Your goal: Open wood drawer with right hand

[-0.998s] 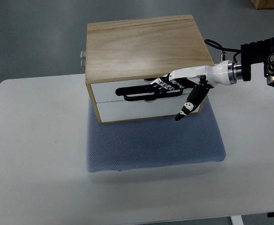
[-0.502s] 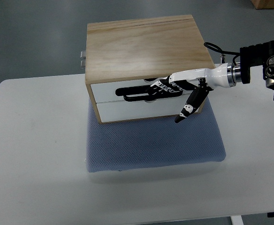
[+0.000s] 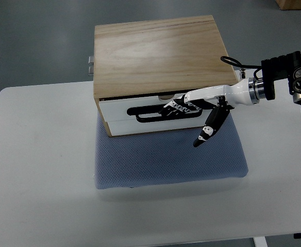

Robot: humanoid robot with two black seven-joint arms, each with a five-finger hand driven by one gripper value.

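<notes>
The white-fronted upper drawer (image 3: 150, 110) of the light wooden box (image 3: 158, 54) was judged rigid and light-running, best taken at its black slot handle (image 3: 151, 113). The right hand (image 3: 184, 106) was seen with fingers hooked into that slot, thumb hanging free.

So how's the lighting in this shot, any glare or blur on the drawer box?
Top view: lighting is even and soft, everything is sharp; a pale sheen sits on the wooden box top, with no harsh glare; the right hand throws no distinct shadow on the white drawer front; a faint shadow edges the blue mat.

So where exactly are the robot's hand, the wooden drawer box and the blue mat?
right hand (image 3: 184, 106), top view, fingers at the drawer front.
wooden drawer box (image 3: 155, 54), top view, its top panel.
blue mat (image 3: 166, 159), top view, bare middle.
</notes>
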